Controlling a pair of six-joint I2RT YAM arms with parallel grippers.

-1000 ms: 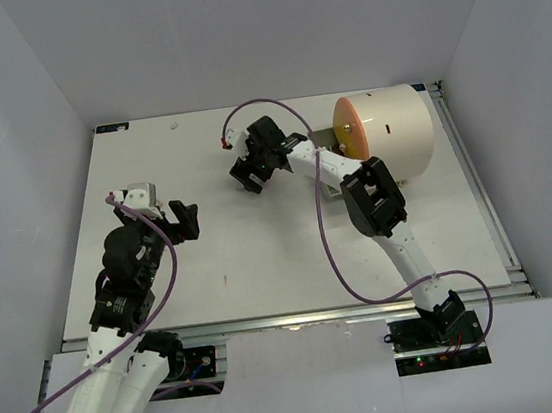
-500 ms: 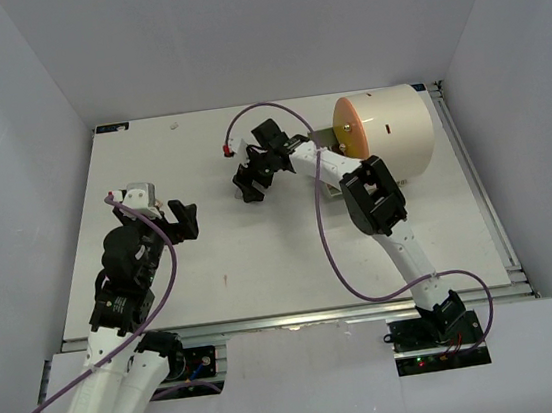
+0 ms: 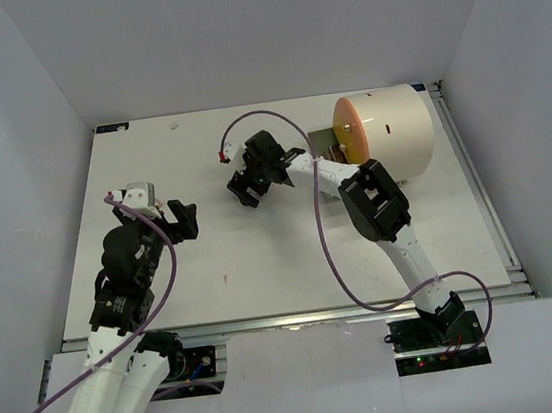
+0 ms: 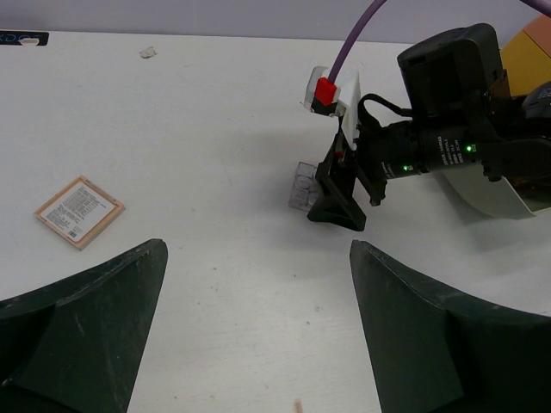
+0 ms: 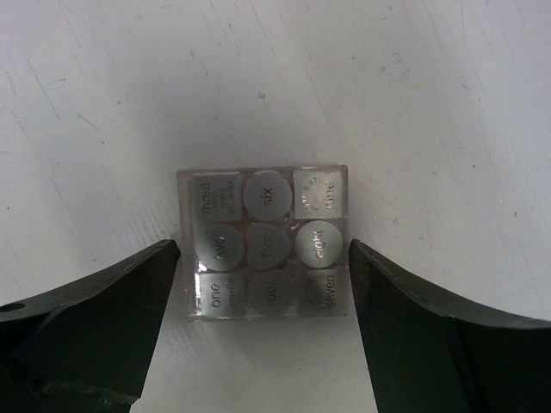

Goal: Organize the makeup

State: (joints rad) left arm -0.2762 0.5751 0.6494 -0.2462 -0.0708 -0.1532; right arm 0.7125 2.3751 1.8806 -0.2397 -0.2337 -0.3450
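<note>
Right wrist view gives the only close look at the grey square palette [image 5: 263, 243]. It is a clear case holding nine grey pans in three rows of three, marked with number words such as "six", "five" and "eight". It lies flat on the tabletop [image 5: 413, 103] between the jaws of the right gripper [image 5: 263, 249]. The jaws are open, with one finger on each side and the tips just beside the case edges. Whether they touch it cannot be told.

Left wrist view shows the same palette [image 4: 302, 186] from the side. Part of it is hidden behind a lowered black finger of the right gripper. This view alone clearly shows a flat peach palette [image 4: 79, 212] with a printed label, lying well apart to the left on the tabletop. It also shows the left gripper [image 4: 256, 258], whose jaws are wide open, hold nothing, and are raised above bare surface.

Top external view shows neither palette clearly. The right gripper [image 3: 245, 188] covers the grey one, and the peach one is mostly hidden by the left gripper. This view does show the overall layout:
- The left gripper [image 3: 182, 221] is over the left part of the tabletop.
- The right arm reaches toward the far centre.
- A large cream cylinder [image 3: 388, 137] with an orange front lies on its side at the far right, close to the right arm.

The tabletop is white, with faint scuffs and a small dark mark [image 3: 226, 276] near the front. A small scrap [image 3: 174, 125] lies by the far edge. Metal rails run along the near and right edges. Plain white walls enclose the left, far and right sides.
</note>
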